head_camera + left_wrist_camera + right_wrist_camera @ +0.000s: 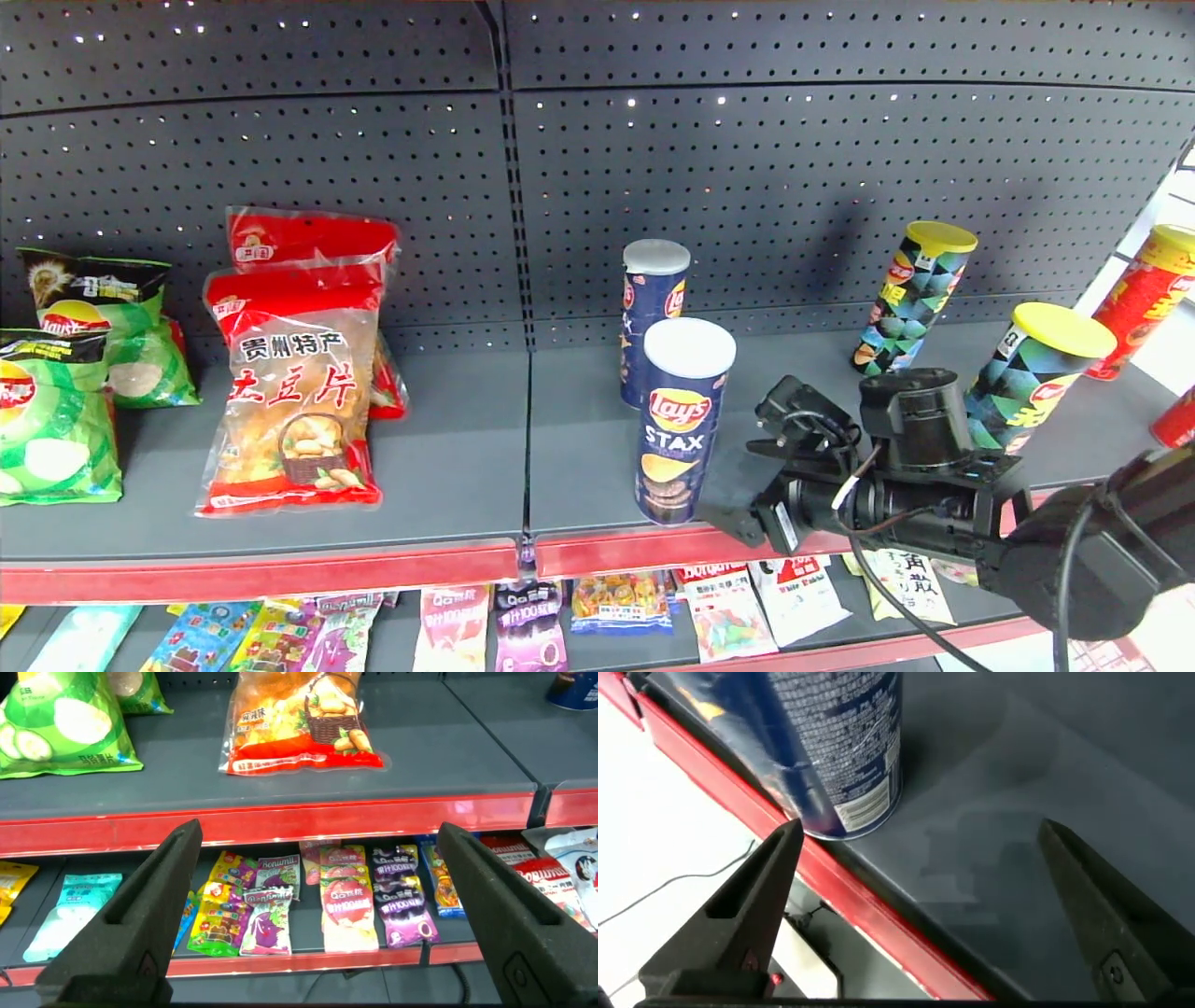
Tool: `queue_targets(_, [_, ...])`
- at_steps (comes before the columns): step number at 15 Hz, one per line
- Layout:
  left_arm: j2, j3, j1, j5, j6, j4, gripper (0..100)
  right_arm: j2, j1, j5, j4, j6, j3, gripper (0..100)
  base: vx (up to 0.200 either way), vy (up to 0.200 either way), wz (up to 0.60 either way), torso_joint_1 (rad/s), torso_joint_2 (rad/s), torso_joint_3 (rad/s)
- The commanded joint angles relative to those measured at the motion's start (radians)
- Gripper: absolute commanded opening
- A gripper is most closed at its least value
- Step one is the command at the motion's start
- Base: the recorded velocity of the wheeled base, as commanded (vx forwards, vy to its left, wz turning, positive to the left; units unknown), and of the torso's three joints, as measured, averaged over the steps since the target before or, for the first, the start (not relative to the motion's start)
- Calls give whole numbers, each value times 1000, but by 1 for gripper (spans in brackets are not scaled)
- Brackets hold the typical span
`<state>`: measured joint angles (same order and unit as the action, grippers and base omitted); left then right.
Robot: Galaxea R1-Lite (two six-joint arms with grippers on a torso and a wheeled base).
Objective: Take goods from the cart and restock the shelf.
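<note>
Since the right pincer (761,462) is spread wide with nothing between its fingers, it carries no load. The blue can (680,420) stands upright on the shelf (448,448), just beside one finger. I can't tell whether it's touching or barely apart. Its base sits close to the red front lip (280,569).

Why that spot, my read: it fronts a second blue can (653,308) standing right behind it, farther from the pincer, so same goods share one lane, label out. This item looks almost placed.

On the pincer's other side a patterned can (1032,373) with a yellow lid stands near the wrist, and its twin (910,299) is deeper in. Same lane logic. Well beyond the blue can, the red potato-chip bags (294,401) and green chip bags (51,411) are grouped by type.

The left pincer (320,835) is also spread and empty. It sits low, facing the red lip, with the lower tier's candy packets (346,896) ahead of it. Likely parked clear of the working arm.

Risk: the can sits near the lip, so a sideways retreat could knock it off. The next move calls for a small nudge of this can farther in from the lip. Then back straight out.
</note>
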<state>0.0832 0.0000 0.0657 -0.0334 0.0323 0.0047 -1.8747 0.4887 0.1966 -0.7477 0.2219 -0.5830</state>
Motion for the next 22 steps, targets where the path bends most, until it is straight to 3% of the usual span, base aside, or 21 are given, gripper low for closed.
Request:
queue_targets(1, [1,0,0,0,0,0,100,-17,-1,-5,-1,-3,-11,100,0,0,0,0,0,0])
queue_targets(4, [1,0,0,0,0,0,100,-24,-1,-51,1,-19,-23,100,0,0,0,0,0,0])
queue_targets(22, [1,0,0,0,0,0,100,-29,-9,-75,2,-42,-47,100,0,0,0,0,0,0])
